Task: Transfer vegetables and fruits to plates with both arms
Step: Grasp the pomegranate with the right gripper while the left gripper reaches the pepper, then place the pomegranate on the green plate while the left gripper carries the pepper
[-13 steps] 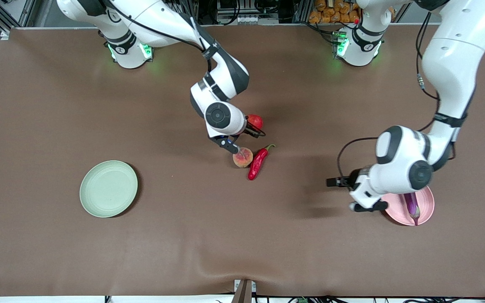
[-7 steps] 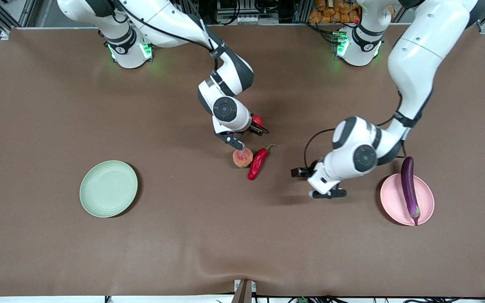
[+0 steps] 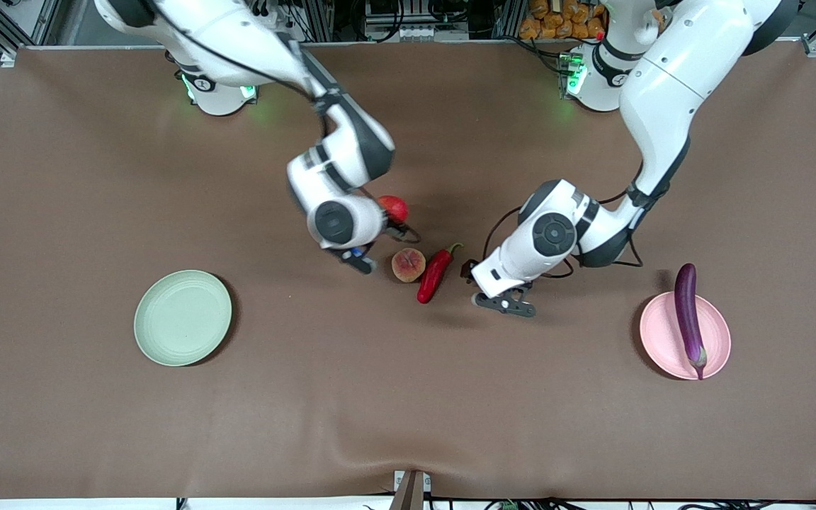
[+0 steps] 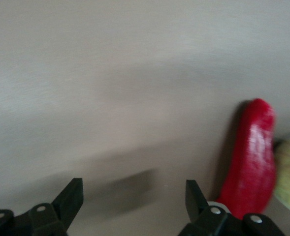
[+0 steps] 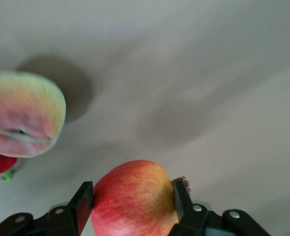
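Note:
My right gripper [image 3: 395, 217] is shut on the red apple [image 3: 394, 207] and holds it above the table beside the peach [image 3: 408, 264]; in the right wrist view the apple [image 5: 132, 196] sits between both fingers, with the peach [image 5: 21, 120] above and left of it. The red chili [image 3: 435, 275] lies against the peach. My left gripper [image 3: 486, 289] is open and empty, low over the table just beside the chili, toward the left arm's end; the chili [image 4: 250, 157] shows past one finger. The purple eggplant [image 3: 688, 319] lies across the pink plate [image 3: 656, 333]. The green plate [image 3: 183, 317] holds nothing.
The brown table cover [image 3: 408, 397] has a raised wrinkle at its edge nearest the camera. Both arm bases stand at the table's back edge.
My left arm moved from the pink plate, with the eggplant left on it, to beside the chili. My right gripper lifted the apple and shifted toward the green plate.

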Controlling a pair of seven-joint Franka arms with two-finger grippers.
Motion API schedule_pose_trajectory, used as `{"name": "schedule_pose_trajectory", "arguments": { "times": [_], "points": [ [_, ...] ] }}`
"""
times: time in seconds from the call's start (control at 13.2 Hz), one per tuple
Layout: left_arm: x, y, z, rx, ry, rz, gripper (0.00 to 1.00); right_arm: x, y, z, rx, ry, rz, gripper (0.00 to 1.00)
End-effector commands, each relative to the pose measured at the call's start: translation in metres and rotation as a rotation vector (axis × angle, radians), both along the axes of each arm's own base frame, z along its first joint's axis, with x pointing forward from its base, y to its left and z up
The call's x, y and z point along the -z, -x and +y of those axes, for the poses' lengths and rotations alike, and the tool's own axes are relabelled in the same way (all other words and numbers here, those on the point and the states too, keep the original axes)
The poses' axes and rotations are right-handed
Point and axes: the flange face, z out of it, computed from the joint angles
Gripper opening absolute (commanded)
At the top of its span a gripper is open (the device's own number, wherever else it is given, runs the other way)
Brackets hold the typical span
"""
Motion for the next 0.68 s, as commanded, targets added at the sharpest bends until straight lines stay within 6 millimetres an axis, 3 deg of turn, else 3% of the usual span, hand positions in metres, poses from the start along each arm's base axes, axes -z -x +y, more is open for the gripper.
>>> {"name": "schedule_pose_trajectory", "arguments": {
  "times": [0.0,0.08,0.15,0.3,0.45,0.6],
  "points": [
    [-0.011,0.019,-0.038,0.089,0.006,-0.051,0.87,-0.033,-0.039,-0.074,-0.11,0.01,-0.059,0.0],
    [-0.012,0.026,-0.049,0.112,0.007,-0.056,0.87,-0.04,-0.058,-0.102,-0.186,0.026,-0.105,0.0],
    [-0.014,0.029,-0.053,0.131,0.005,-0.063,0.87,-0.044,-0.079,-0.142,-0.216,0.024,-0.13,0.0],
    [-0.014,0.036,-0.063,0.196,-0.001,-0.078,0.87,-0.04,-0.113,-0.249,-0.315,-0.053,-0.155,0.0],
    [-0.012,0.041,-0.068,0.264,-0.021,-0.102,0.82,-0.031,-0.128,-0.342,-0.414,-0.057,-0.174,0.0],
    [-0.009,0.05,-0.078,0.299,-0.029,-0.108,0.8,-0.012,-0.132,-0.406,-0.462,0.001,-0.157,0.0]
  ]
}}
